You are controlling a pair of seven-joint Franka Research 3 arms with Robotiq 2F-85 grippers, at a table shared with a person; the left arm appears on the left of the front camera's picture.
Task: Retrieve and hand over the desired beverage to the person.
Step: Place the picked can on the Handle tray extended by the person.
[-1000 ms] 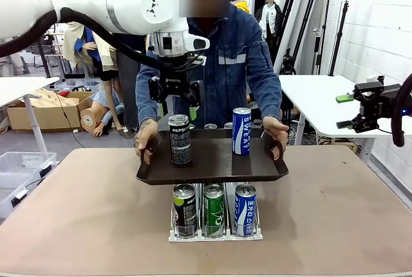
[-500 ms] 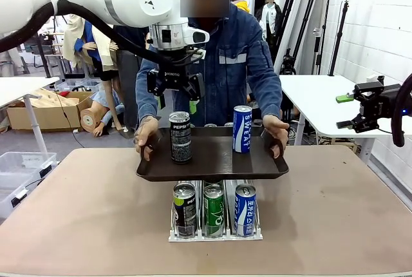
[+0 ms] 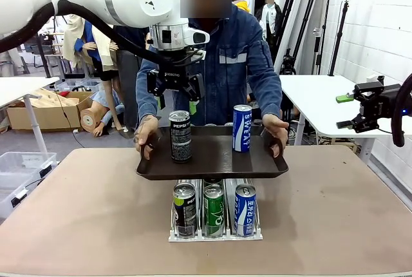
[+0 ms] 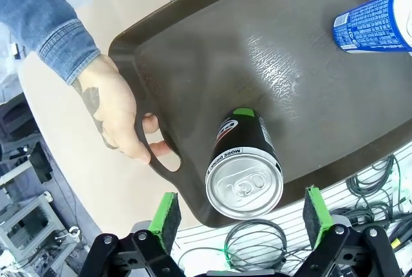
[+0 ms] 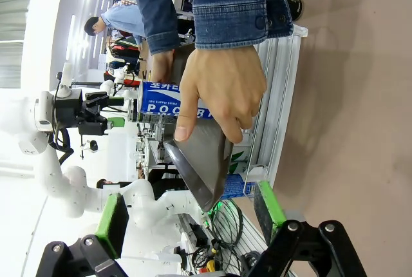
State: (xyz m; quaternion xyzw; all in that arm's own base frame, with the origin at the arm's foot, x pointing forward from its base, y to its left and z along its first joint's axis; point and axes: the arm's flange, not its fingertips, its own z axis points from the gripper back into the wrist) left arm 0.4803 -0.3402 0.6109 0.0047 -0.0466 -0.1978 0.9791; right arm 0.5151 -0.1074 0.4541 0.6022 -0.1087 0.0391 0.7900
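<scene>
From the robot's side of the desk (image 3: 77,225) we look straight across at the person (image 3: 235,64), who holds a dark tray (image 3: 212,161) above it; this front view sits at a middle distance, somewhat above the tray. Our left wrist view looks steeply down onto the same tray (image 4: 270,90) from close above, its near rim low in the picture. Our right wrist view, rolled sideways, looks from off to the tray's (image 5: 199,161) side, along the desk (image 5: 347,129), and meets the tray edge-on, farther off. All three views share the tray, the blue can (image 3: 242,129) on it and a hand (image 4: 112,113) gripping its edge.
</scene>
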